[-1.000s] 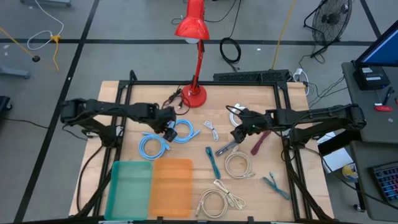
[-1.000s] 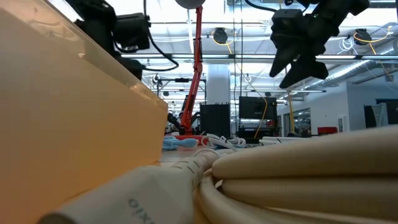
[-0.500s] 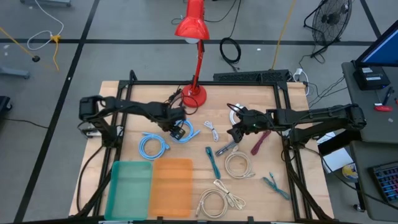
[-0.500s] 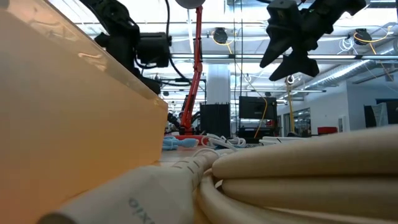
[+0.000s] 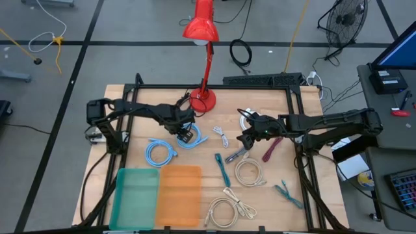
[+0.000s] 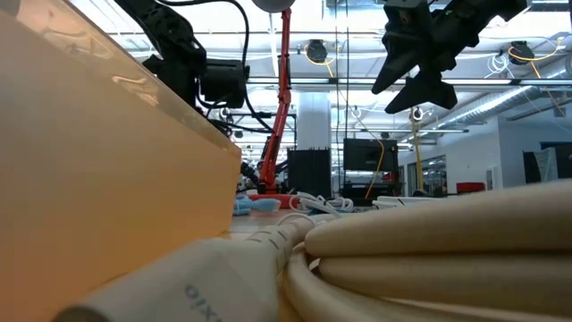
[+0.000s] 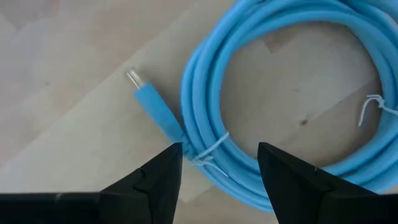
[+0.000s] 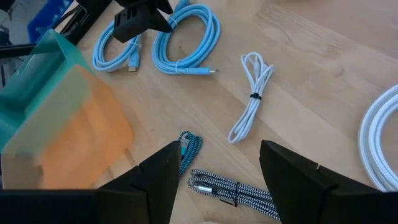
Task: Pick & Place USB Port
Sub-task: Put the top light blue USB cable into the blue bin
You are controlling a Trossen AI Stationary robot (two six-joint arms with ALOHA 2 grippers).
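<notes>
Our left gripper [image 7: 219, 163] has its two dark fingers [image 7: 155, 180] spread apart, grasping nothing; between them lies the near side of a coiled light-blue USB cable [image 7: 273, 93], bound by a thin white tie, its blue plug pointing away from the coil on the bare wooden table [image 7: 68, 112]. Seen from above, the same gripper [image 5: 186, 134] hovers directly over this coil [image 5: 194, 138], just in front of the red lamp [image 5: 203, 97] at the table's far edge.

Our right gripper [image 8: 214, 163] also stands released, holding nothing. Past its fingers we see a black-and-white braided cable [image 8: 233, 190], a small white cable [image 8: 250, 96] tied at its middle, and the end of a teal braided cable [image 8: 188, 146]. In the overhead view this gripper [image 5: 247, 138] sits near the table's middle, beside a thick white coil [image 5: 246, 118].

A second light-blue coil [image 5: 160, 152] lies just beside the first, nearer the bins. A teal bin [image 5: 136, 198] and an orange bin [image 5: 180, 195] stand side by side, touching, at the table's near edge. Beige cable coils [image 5: 249, 173] lie to their right.
</notes>
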